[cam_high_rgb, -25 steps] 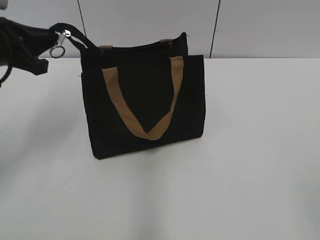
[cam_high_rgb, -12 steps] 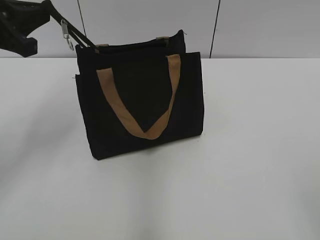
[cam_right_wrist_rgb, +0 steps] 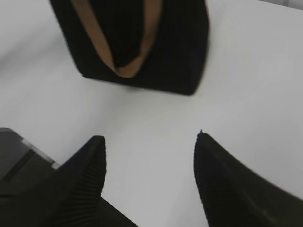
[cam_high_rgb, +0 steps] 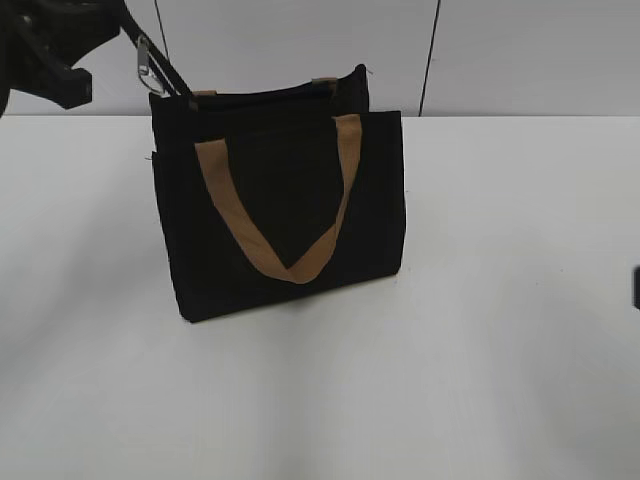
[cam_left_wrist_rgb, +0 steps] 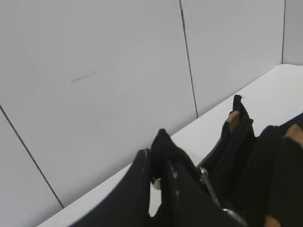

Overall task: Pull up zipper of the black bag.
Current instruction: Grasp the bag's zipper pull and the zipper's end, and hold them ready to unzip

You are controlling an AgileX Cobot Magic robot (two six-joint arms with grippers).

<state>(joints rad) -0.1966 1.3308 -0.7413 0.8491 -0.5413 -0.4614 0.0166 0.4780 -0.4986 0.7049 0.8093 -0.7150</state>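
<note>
White wall panels split by thin dark seams stand behind a plain white desk (cam_high_rgb: 480,330). No brand, label or writing can be read on anything. The black bag (cam_high_rgb: 285,215) stands upright on the desk, a tan strap handle (cam_high_rgb: 290,210) hanging in a V down its front panel.

At the upper left of the exterior view the left gripper (cam_high_rgb: 105,18) sits above and beside the bag's top corner. Its jaws are closed together on a black strap (cam_high_rgb: 165,75) that runs taut down from them to that corner, with the zipper's silver pull tab (cam_high_rgb: 147,62) dangling just below the jaws. The left wrist view shows what the exterior view only hints at: the strap's end (cam_left_wrist_rgb: 165,144) pinched between the two dark fingers (cam_left_wrist_rgb: 137,189), and beyond the jaws the bag's top edge, where the zipper (cam_left_wrist_rgb: 222,142) runs as a dark line (its pull tab can be made out).

The right gripper (cam_right_wrist_rgb: 149,146) shows its state only in the right wrist view: jaws wide apart, nothing between them, above bare desk, with the bag ahead of the tips and well apart from them. The exterior view catches only a dark sliver at its right edge.
</note>
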